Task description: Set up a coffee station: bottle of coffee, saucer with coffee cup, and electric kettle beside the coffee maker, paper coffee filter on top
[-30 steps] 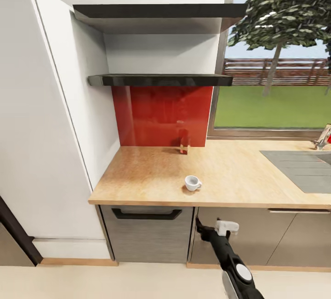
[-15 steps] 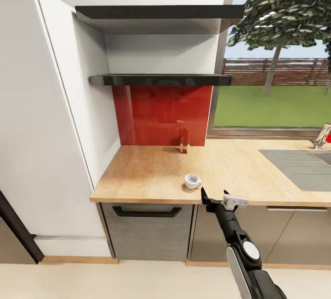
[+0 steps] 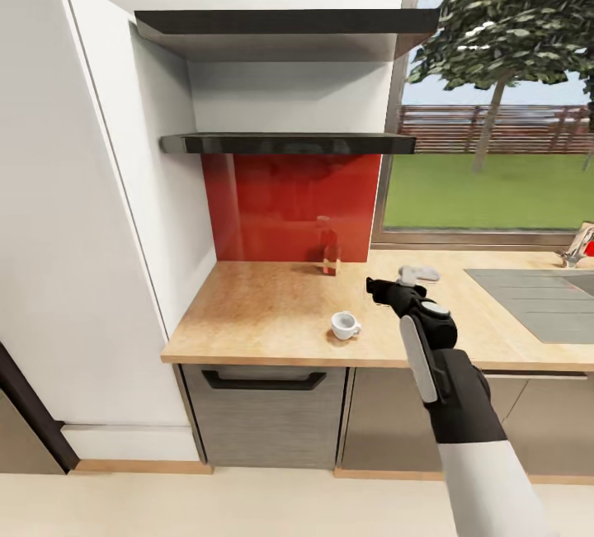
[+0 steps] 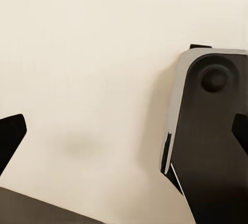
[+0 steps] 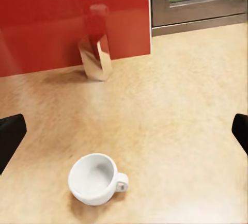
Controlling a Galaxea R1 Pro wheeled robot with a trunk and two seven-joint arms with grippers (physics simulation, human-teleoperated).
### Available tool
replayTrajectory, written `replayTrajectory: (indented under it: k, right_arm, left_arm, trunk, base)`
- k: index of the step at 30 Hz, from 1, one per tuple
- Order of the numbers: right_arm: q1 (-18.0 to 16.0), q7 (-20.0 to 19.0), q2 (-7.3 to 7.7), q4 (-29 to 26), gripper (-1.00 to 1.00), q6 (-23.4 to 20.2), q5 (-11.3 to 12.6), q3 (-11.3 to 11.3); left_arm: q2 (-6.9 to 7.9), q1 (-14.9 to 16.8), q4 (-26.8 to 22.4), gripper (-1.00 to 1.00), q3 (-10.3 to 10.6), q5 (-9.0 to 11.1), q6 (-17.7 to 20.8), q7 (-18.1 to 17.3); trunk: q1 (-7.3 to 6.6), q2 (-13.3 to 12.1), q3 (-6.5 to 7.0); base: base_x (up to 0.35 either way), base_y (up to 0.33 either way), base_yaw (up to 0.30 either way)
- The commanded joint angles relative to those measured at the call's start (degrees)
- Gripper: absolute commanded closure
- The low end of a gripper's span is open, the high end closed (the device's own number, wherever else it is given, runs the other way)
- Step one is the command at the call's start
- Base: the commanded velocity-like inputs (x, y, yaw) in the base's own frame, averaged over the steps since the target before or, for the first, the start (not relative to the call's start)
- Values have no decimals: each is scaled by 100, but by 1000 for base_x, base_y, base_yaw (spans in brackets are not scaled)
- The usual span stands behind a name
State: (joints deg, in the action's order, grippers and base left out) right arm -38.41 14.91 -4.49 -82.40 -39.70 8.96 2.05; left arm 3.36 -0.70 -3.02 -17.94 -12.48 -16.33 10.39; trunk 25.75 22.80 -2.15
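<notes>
- Tabletop point(image 3: 272, 306): light wood-grain worktop running from a tall white cabinet point(image 3: 74, 215) on the left toward a grey sink point(image 3: 544, 298) on the right, with grey cabinet fronts below.
- Coffee cup point(image 3: 345, 326): small, white, upright on the tabletop near the front edge, handle pointing toward the sink side. In the right wrist view the cup point(image 5: 96, 179) looks empty and sits between the two dark finger tips at the frame edges, closer in than the bottle.
- Bottle point(image 3: 329, 249): stands at the back of the tabletop against the red backsplash point(image 3: 289, 207). Reddish, see-through, hard to read against the panel; the right wrist view shows it point(image 5: 96, 48) with a pale lower part, standing well behind the cup.
- Two dark shelves point(image 3: 289, 143) hang above the backsplash; nothing can be made out on them from this angle.
- Right gripper point(image 3: 388, 288): arm reaches forward over the tabletop, the gripper above the surface to the right of the cup and apart from it. Jaws spread wide, holding nothing.
- Left gripper point(image 4: 124, 136): left wrist view shows the finger tips far apart at either edge of the frame, jaws wide and empty, facing a plain cream surface with a grey-and-black part of the robot point(image 4: 212, 136) alongside.
- Window at the right shows grass, a fence and a tree.
</notes>
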Motion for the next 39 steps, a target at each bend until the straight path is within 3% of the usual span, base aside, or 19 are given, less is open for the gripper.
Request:
replayTrajectory:
  k: [1,4,6,8,15,26,33,39]
  right_arm:
    - [-80,94,0,-8,-100,-143,58,7]
    - [-340,143,0,-18,-100,-927,56,6]
    - [-487,155,0,-59,-100,-1764,60,6]
    - [-524,158,0,-89,-100,-2030,59,6]
    - [-562,159,8,-84,-100,-2030,46,18]
    - [-527,152,-171,-142,-100,-2030,75,24]
    - [-527,169,-144,64,-100,-2030,45,9]
    - [-527,177,22,256,-100,-2030,42,7]
  left_arm:
    - [-2,0,-5,-100,-34,-60,-1,20]
    - [-2,0,-3,-100,-34,-61,22,21]
    - [0,0,1,-100,-34,-56,32,21]
    - [-1,0,2,-100,-34,-53,37,21]
    - [-2,-8,13,-100,-26,-41,46,23]
    - [-9,-55,65,-100,-25,-44,156,7]
    - [-16,-55,65,-100,-25,-44,157,7]
    - [-19,-54,65,-100,-25,-45,157,7]
  trunk:
    - [4,12,-12]
    - [4,12,-12]
    - [4,12,-12]
    - [4,12,-12]
    - [4,12,-12]
    - [4,12,-12]
    - [4,12,-12]
    - [4,12,-12]
  base:
    - [0,0,0]
    - [0,0,0]
    - [0,0,0]
    - [0,0,0]
    - [144,24,0]
    - [0,0,0]
    - [95,0,0]
    - [311,0,0]
